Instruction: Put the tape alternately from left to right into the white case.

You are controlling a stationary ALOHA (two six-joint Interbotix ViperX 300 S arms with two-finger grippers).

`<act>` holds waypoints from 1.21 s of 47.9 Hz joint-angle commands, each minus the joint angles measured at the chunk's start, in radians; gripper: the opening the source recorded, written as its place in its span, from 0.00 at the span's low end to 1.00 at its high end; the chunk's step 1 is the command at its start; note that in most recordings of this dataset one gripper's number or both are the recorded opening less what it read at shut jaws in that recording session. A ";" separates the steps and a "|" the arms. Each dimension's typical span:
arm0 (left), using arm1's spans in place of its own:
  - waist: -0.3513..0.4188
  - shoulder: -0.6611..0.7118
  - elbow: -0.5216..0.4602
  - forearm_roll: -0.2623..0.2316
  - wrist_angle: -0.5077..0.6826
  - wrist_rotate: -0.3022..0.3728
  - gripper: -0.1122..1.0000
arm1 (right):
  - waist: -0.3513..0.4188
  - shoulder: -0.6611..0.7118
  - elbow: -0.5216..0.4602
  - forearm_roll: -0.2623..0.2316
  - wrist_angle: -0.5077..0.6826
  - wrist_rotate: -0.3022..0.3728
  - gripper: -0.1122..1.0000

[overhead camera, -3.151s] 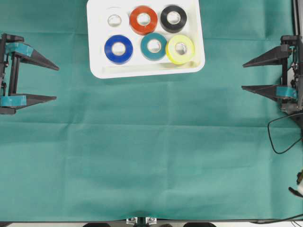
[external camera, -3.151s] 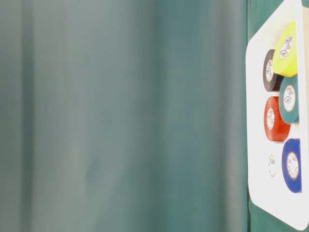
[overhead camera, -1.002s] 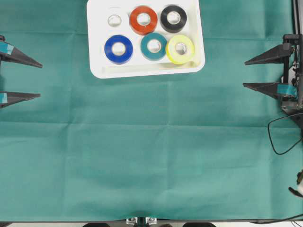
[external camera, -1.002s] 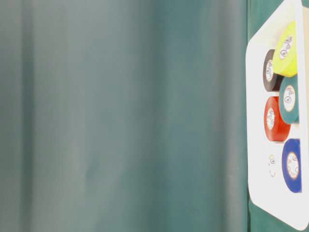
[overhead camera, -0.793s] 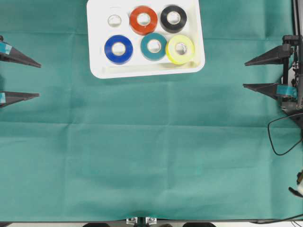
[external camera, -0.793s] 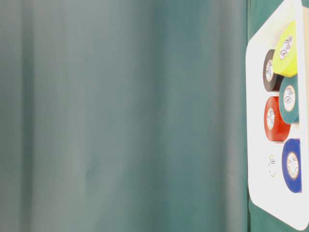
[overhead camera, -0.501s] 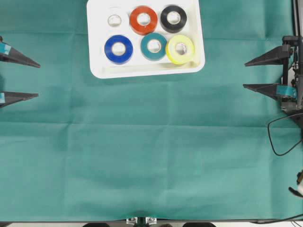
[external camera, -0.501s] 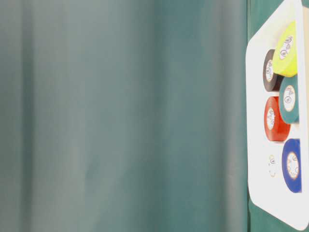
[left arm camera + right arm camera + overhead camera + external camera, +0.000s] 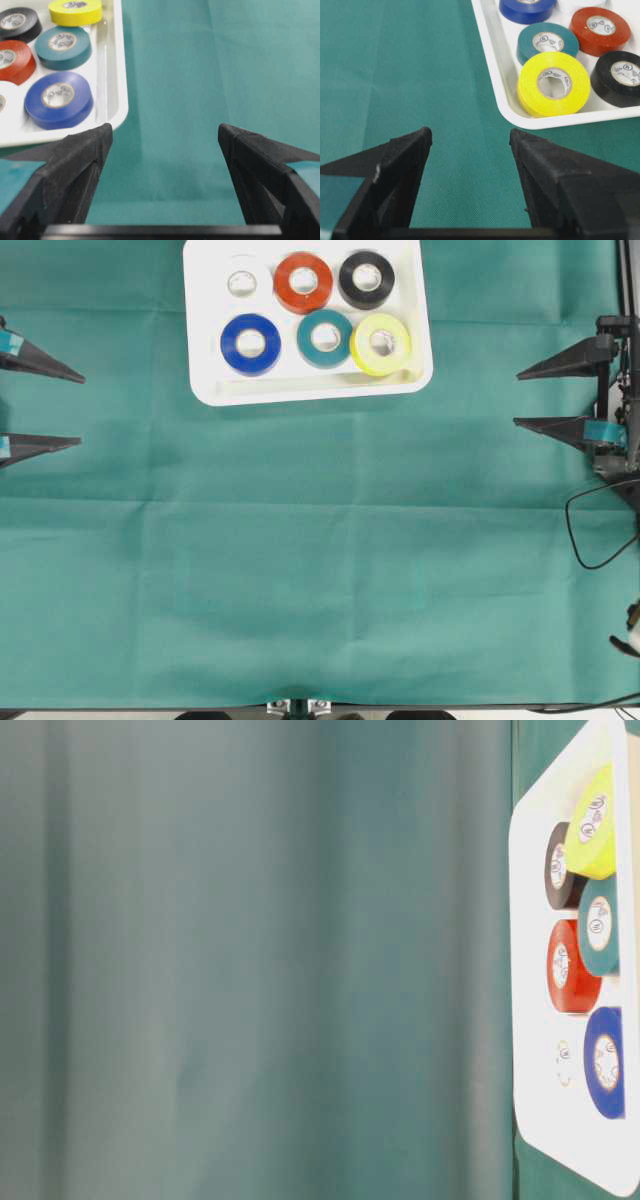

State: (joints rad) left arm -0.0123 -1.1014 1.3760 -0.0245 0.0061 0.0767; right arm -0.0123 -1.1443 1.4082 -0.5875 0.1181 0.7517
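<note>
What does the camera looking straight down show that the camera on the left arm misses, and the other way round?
Only the overhead view shows nearly the whole white tray, the right tool at the far edge, and a black cable. Only the left arm's camera shows the left tool close up, open and empty over the green cloth. Both show the blue roll, teal roll, red roll, black roll and yellow roll lying in the tray.
</note>
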 commanded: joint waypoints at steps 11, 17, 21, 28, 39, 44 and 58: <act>0.003 -0.032 -0.011 0.002 -0.123 0.006 0.63 | -0.003 0.005 -0.015 -0.002 -0.009 0.000 0.74; 0.002 -0.052 0.000 0.002 -0.135 0.006 0.63 | -0.002 0.005 -0.015 -0.003 -0.009 0.000 0.74; 0.002 -0.066 0.002 0.002 -0.141 0.008 0.63 | -0.002 0.005 -0.015 -0.003 -0.009 0.000 0.74; 0.002 -0.087 0.009 0.003 -0.158 0.025 0.63 | -0.002 0.005 -0.017 -0.003 -0.009 0.000 0.74; 0.002 -0.092 0.020 0.003 -0.153 0.025 0.63 | -0.002 0.005 -0.018 -0.003 -0.009 0.000 0.74; 0.002 -0.092 0.021 0.002 -0.146 0.021 0.63 | -0.002 0.005 -0.018 -0.003 -0.009 0.000 0.74; 0.002 -0.084 0.018 0.002 -0.087 0.020 0.63 | -0.002 0.005 -0.020 -0.002 -0.009 0.000 0.74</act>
State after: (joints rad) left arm -0.0138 -1.1996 1.4097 -0.0245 -0.0905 0.0966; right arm -0.0123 -1.1443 1.4067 -0.5875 0.1181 0.7517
